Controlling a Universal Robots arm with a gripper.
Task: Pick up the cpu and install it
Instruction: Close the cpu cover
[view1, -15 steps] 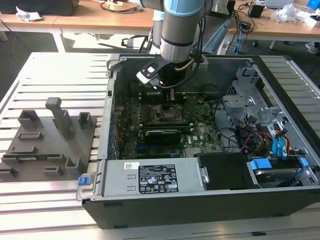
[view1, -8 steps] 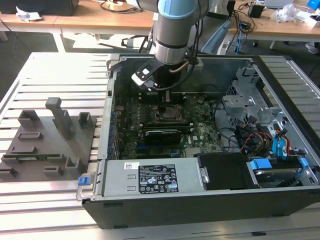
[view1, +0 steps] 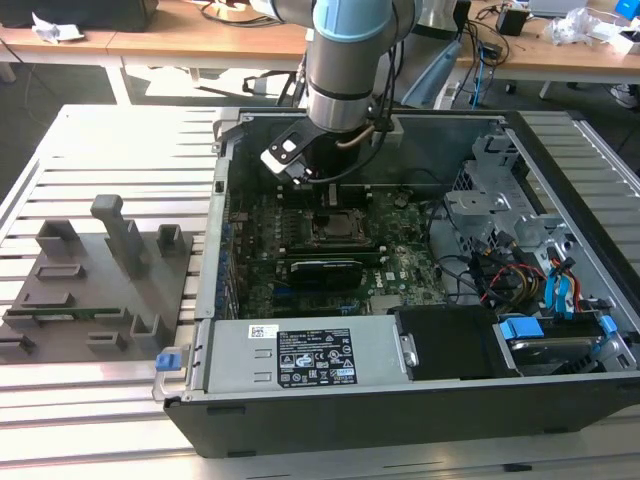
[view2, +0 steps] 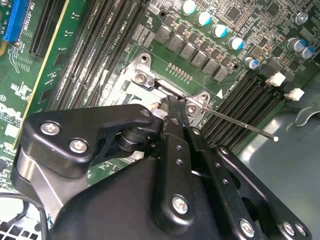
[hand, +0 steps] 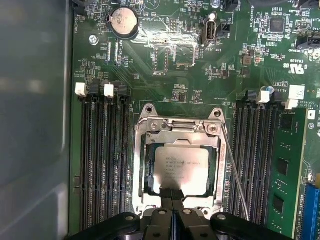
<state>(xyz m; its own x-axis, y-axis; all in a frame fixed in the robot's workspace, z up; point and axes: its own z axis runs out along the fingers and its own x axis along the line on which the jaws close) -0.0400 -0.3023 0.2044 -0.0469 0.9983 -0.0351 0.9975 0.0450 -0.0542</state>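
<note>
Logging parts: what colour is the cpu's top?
The cpu is pale silver; first wrist view.

- I see the cpu (hand: 181, 167) lying in the socket frame (hand: 139, 165), right at my gripper (hand: 171, 194) tips.
- Memory slots (hand: 102, 165) flank the frame on either side of the gripper.

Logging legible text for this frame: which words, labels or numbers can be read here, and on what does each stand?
No text here can be quoted with confidence.
cpu lid, first wrist view: several lines of print, too small to read.
white label on the power supply, exterior view: print and symbols, too small to read.
motherboard: white component markings, too small to read.
</note>
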